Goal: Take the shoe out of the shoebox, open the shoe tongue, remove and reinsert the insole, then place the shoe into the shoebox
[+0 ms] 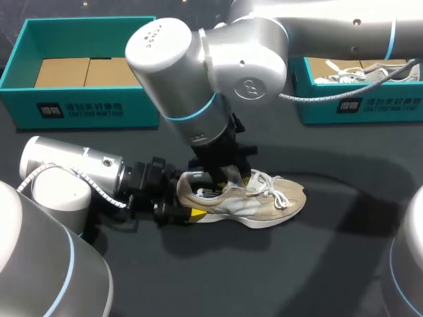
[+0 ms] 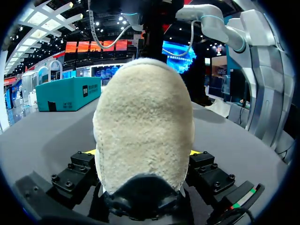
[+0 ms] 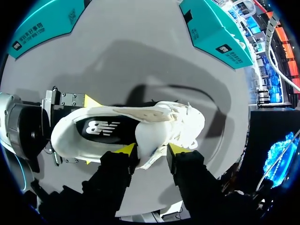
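A beige and white shoe (image 1: 254, 201) lies on its sole in the middle of the dark table, toe pointing right. My left gripper (image 1: 180, 206) comes in low from the left and is shut on the heel; in the left wrist view the heel (image 2: 143, 126) fills the gap between its fingers. My right gripper (image 3: 151, 151) comes down from above onto the shoe's mouth and is closing on the white tongue (image 3: 151, 136), just behind the laces (image 3: 187, 124). Inside the shoe lies the black insole (image 3: 101, 129).
A teal shoebox (image 1: 79, 109) with cardboard inside stands at the back left. A second teal box (image 1: 360, 105) at the back right holds another shoe (image 1: 370, 71). My right arm's large elbow (image 1: 198, 63) hangs over the table's middle.
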`<state>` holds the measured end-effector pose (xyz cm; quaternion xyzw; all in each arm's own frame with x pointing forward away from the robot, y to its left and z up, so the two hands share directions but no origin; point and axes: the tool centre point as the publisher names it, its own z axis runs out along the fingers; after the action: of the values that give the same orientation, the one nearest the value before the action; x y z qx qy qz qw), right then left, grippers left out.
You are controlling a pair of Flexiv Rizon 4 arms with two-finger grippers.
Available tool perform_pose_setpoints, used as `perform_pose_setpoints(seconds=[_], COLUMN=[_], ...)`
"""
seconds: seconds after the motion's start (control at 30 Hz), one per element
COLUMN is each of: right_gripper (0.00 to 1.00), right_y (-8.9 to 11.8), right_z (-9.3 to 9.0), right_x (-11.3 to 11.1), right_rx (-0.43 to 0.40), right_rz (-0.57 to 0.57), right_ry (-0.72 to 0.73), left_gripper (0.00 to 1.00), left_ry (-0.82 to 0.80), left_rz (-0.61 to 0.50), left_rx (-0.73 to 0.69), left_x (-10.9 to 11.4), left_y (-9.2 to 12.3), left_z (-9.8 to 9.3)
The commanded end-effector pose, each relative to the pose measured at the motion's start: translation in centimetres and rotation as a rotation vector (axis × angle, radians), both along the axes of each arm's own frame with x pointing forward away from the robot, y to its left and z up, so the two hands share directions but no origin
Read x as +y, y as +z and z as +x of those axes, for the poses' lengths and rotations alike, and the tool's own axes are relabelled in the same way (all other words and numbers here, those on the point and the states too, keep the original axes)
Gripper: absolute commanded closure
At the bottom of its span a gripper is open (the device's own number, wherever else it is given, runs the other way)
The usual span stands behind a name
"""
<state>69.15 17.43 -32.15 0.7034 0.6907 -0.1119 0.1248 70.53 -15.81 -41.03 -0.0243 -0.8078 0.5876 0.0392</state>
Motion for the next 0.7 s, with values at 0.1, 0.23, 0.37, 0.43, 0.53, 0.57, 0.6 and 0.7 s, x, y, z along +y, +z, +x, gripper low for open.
perform_pose_setpoints(seconds=[0.1, 0.23, 0.37, 0.43, 0.53, 0.57, 0.6, 0.7], right_gripper=[0.99, 1.0, 1.0, 1.0, 1.0, 1.0, 1.0, 1.0], right_y=[0.9, 0.97, 0.72, 0.72, 0.72, 0.72, 0.72, 0.72], right_z=[-0.3, -0.41, -0.7, -0.7, -0.7, -0.7, -0.7, -0.7], right_x=[-1.13, -1.45, -0.86, -0.86, -0.86, -0.86, -0.86, -0.86], right_rx=[-0.157, -0.122, -0.095, -0.095, -0.095, -0.095, -0.095, -0.095], right_rz=[0.034, 0.094, 0.066, 0.066, 0.066, 0.066, 0.066, 0.066], right_ry=[-0.426, -0.347, -0.358, -0.358, -0.358, -0.358, -0.358, -0.358], left_gripper=[1.0, 1.0, 1.0, 1.0, 1.0, 1.0, 1.0, 1.0], left_ry=[0.001, 0.001, 0.001, 0.001, 0.001, 0.001, 0.001, 0.001], left_rz=[0.002, 0.002, 0.002, 0.002, 0.002, 0.002, 0.002, 0.002], left_rx=[-0.001, -0.001, -0.001, -0.001, -0.001, -0.001, -0.001, -0.001], left_x=[0.09, 0.09, 0.09, 0.09, 0.09, 0.09, 0.09, 0.09], left_y=[-0.14, -0.14, -0.14, -0.14, -0.14, -0.14, -0.14, -0.14], left_z=[0.06, 0.06, 0.06, 0.06, 0.06, 0.06, 0.06, 0.06])
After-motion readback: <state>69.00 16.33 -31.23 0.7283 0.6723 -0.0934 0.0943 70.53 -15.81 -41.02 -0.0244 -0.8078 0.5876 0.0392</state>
